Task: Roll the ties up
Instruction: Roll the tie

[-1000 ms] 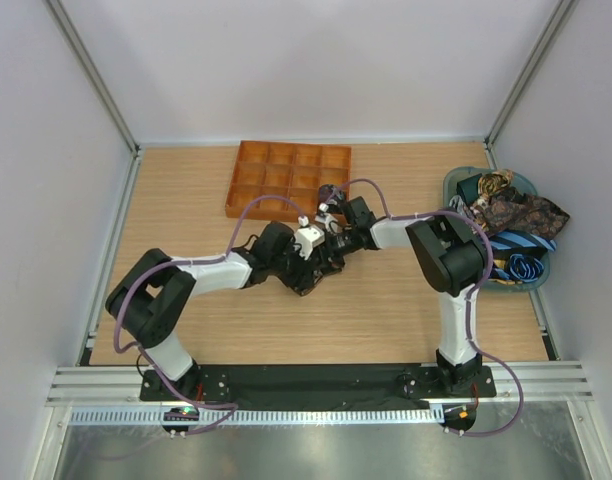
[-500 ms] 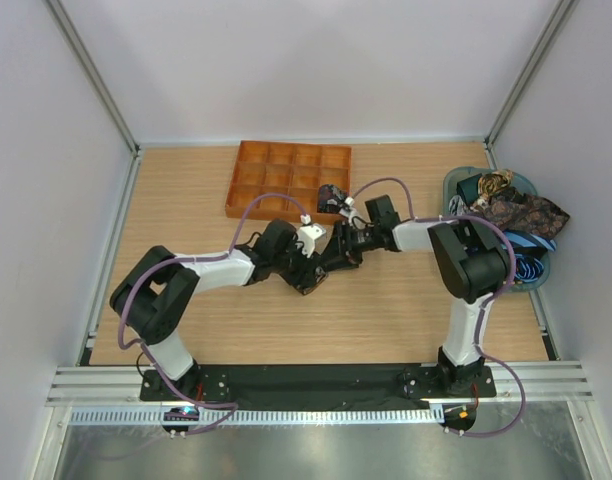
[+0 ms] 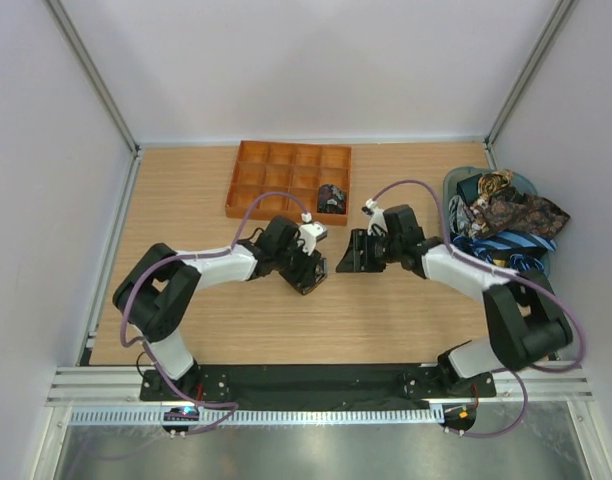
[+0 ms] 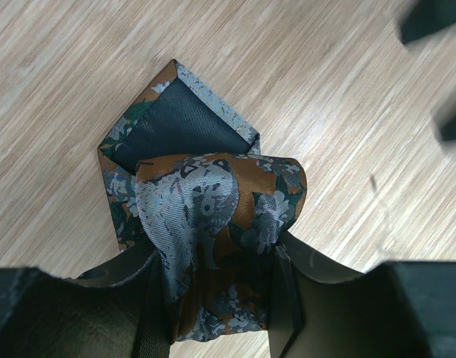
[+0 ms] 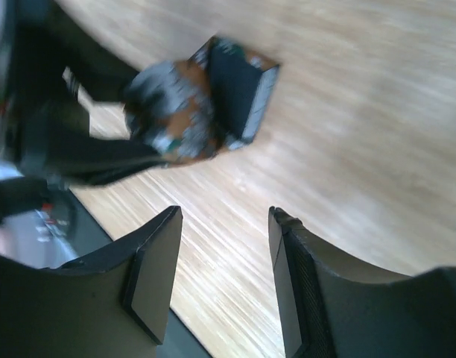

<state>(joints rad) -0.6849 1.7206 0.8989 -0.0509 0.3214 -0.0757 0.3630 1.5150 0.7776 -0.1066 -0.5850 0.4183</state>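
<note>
A coiled brown, gold and grey-blue paisley tie [image 4: 213, 209] rests on the wooden table, its pointed end showing dark lining. My left gripper [image 4: 213, 298] is shut on this coil, with the fingers [image 4: 287, 298] pressing on both sides. From above, the left gripper [image 3: 313, 267] sits mid-table and hides most of the coil. My right gripper [image 3: 348, 256] stands open just to the right of it, apart from it. In the right wrist view the right gripper [image 5: 224, 261] holds nothing, and the coiled tie [image 5: 187, 108] lies ahead of it. Another rolled tie [image 3: 332, 196] sits in a tray compartment.
The orange gridded tray [image 3: 248, 180] lies at the back centre of the table. A teal basket [image 3: 453, 185] at the right edge holds a heap of loose paisley and blue striped ties [image 3: 511, 215]. Grey walls enclose the table.
My right gripper has drawn back to the right, away from the left gripper and the coil. The left gripper has kept its hold and barely moved.
</note>
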